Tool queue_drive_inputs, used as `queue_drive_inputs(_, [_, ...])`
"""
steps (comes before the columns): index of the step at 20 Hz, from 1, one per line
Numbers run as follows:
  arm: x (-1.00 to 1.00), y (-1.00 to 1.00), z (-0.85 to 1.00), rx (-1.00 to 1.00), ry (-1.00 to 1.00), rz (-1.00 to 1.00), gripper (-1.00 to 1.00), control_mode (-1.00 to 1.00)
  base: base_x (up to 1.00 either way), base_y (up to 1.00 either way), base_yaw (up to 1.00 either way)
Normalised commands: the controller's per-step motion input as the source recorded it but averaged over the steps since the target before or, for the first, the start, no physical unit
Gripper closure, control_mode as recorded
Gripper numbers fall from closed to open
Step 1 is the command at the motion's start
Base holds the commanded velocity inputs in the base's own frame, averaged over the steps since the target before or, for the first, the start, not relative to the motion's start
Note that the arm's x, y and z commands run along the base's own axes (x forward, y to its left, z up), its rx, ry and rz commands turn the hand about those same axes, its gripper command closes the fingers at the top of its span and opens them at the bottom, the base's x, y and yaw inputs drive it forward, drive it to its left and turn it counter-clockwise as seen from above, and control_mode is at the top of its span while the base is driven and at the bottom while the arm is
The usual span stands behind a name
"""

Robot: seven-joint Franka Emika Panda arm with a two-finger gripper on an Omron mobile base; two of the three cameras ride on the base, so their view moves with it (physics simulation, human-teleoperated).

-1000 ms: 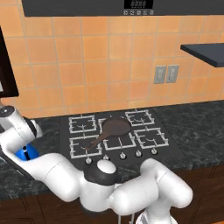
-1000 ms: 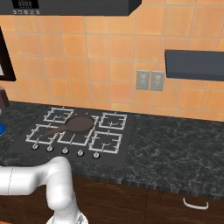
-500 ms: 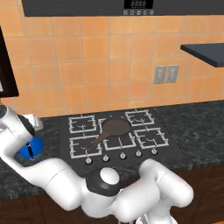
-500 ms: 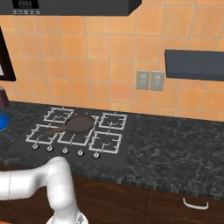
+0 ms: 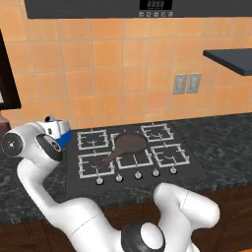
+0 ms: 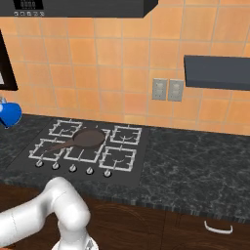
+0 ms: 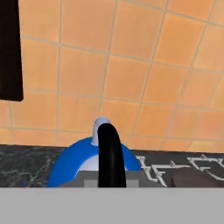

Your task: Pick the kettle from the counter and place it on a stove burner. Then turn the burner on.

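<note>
The bright-blue kettle [image 6: 9, 115] hangs in the air left of the cooktop, above the dark marbled counter [image 6: 195, 161]. In the left base view a piece of the kettle [image 5: 63, 141] peeks out behind my white wrist, and my gripper [image 5: 56, 130] sits on top of it. In the hand view the kettle's blue dome [image 7: 74, 162], grey spout and black arched handle [image 7: 109, 151] lie just under the gripper [image 7: 109, 178], which is shut on the handle. The nearest stove burner [image 5: 92, 139] is the rear left grate, just right of the kettle.
A dark brown frying pan [image 5: 130, 142] lies on the middle grate, its handle pointing over the front left burner [image 5: 96, 164]. Silver knobs [image 5: 138, 175] line the cooktop's front edge. A tiled wall stands behind, with a dark shelf [image 5: 231, 60] at upper right.
The kettle has risen off the counter with my hand and drifted right toward the cooktop. My elbow has swung down and right.
</note>
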Motion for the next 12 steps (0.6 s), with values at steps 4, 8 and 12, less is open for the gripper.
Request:
queue_drive_inputs(4, [0.12,-1.0,0.92,0.04,-0.25,-0.14,1.0,-1.0,0.0,0.0,0.0])
queue_drive_inputs(8, [0.23,-1.0,0.82,0.05,-0.01,-0.25,1.0,-1.0,0.0,0.0,0.0])
queue_drive_inputs(12, [0.06,-1.0,0.62,0.07,0.08,-0.28,1.0,-1.0,0.0,0.0,0.0])
